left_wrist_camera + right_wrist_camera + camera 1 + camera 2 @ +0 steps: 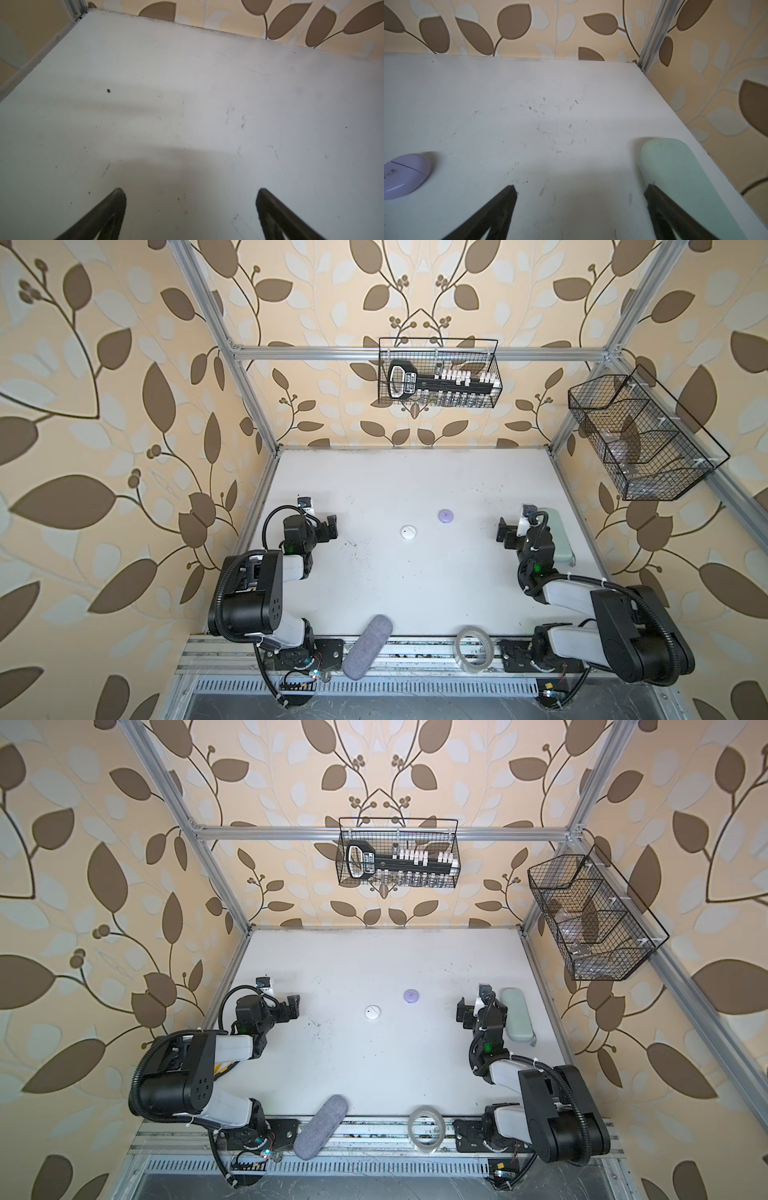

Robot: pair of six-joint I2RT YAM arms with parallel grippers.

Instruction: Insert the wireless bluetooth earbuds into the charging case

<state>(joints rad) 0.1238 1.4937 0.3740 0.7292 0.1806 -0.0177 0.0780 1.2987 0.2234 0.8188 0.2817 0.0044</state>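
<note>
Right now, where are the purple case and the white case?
lilac charging case point(446, 516), in a top view, middle of its lid.
white charging case point(408, 532), in a top view, middle of its lid.

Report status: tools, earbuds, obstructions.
Left tool, right tool open, empty. No earbuds visible; white case, lilac case closed mid-table. Nothing between tools and cases.

Bare tabletop point(415, 593) around white case point(408, 531) and lilac case point(446, 516); mint case point(559, 537) beside right claw point(579, 188).
</note>
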